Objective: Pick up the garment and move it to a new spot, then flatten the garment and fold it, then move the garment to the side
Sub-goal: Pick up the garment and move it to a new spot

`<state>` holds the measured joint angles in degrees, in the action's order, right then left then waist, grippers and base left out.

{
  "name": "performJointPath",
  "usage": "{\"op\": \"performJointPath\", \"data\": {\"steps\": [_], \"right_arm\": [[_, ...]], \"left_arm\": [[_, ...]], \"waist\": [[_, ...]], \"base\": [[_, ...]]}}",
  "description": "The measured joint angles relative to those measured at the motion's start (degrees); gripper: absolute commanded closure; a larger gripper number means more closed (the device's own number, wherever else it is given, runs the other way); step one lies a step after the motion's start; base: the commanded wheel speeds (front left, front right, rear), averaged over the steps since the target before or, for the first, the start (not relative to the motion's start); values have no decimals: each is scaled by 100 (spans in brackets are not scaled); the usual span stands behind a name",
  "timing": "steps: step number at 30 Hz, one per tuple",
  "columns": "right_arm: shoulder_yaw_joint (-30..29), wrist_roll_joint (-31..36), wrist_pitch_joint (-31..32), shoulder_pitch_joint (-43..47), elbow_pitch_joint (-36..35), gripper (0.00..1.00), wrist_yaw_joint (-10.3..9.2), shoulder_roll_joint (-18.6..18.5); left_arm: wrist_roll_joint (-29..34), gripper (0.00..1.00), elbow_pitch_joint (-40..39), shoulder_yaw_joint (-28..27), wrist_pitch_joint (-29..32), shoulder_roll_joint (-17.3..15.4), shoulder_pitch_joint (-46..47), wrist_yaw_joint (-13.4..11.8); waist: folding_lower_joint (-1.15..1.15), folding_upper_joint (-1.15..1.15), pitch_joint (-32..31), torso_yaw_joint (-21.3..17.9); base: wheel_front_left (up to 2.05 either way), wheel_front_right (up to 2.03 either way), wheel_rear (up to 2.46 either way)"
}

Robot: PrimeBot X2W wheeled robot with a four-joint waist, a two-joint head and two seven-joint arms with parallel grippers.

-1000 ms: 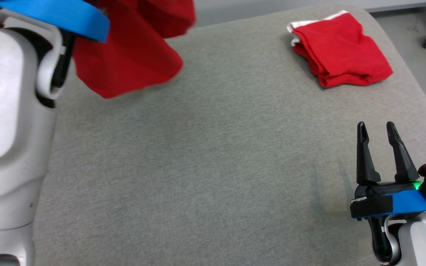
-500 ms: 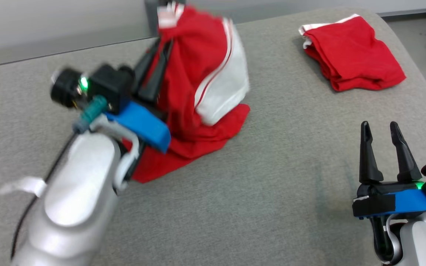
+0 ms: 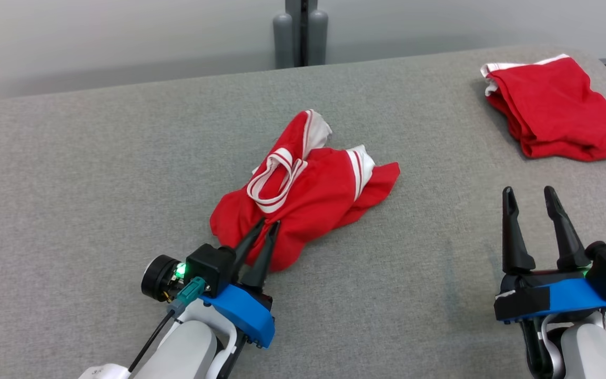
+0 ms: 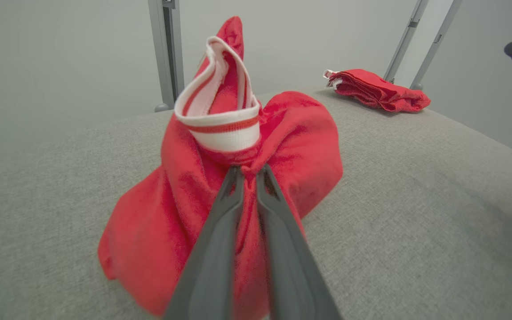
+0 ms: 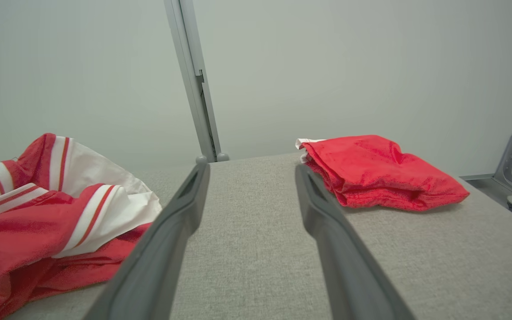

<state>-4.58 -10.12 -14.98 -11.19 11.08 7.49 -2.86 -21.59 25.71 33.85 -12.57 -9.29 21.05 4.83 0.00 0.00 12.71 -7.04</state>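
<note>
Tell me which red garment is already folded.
The far-right garment: a flat, neat stack. The crumpled garment in the middle is pinched by the left gripper.

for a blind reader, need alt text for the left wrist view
The left claw is shut on a bunched red garment with white striped trim, on a grey padded surface. A folded red garment lies farther back at right.
</note>
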Motion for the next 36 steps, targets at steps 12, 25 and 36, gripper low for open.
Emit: {"op": "performJointPath", "data": {"steps": [12,25,36], "right_arm": [[113,-2,1,145,175,0,0,-1],[97,-8,11,336,253,0,0,0],[102,-8,75,493,267,0,0,0]], "left_arm": [[167,0,-836,-850,-243,-45,-162,-439],[506,0,-1512,-2271,-242,-53,-1158,-554],[739,0,-1551,-3047,-242,181,-1773,-479]], "waist": [[0,0,-402,332],[0,0,-708,673],[0,0,-922,860]], "base": [[0,0,0],[0,0,0],[0,0,0]]}}
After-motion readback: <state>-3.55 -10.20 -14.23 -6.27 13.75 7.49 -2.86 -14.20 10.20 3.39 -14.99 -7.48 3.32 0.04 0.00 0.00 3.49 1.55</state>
